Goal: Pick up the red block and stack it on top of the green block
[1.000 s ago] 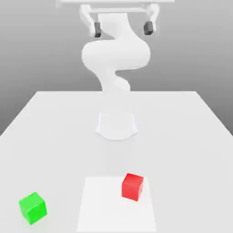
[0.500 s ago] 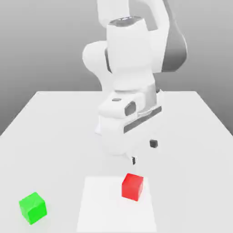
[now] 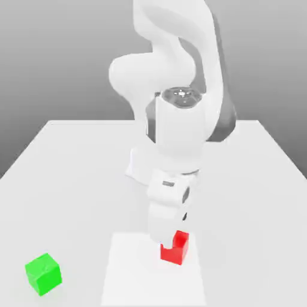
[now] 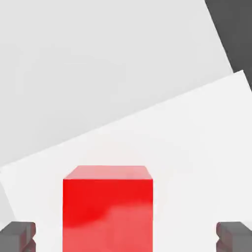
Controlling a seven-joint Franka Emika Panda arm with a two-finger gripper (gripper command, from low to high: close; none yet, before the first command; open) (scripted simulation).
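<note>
The red block (image 3: 175, 250) sits on the white mat; the green block (image 3: 43, 274) lies well apart.

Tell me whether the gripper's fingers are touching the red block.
Apart. In the hand view, the red block sits between the fingers, with white surface showing on both sides of it.

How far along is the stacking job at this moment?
Done: the gripper is down over the red block, jaws open on either side. In hand: the grasp, not yet closed. Left: lift it and stack it on the green block, which sits apart toward the exterior view's left.
</note>
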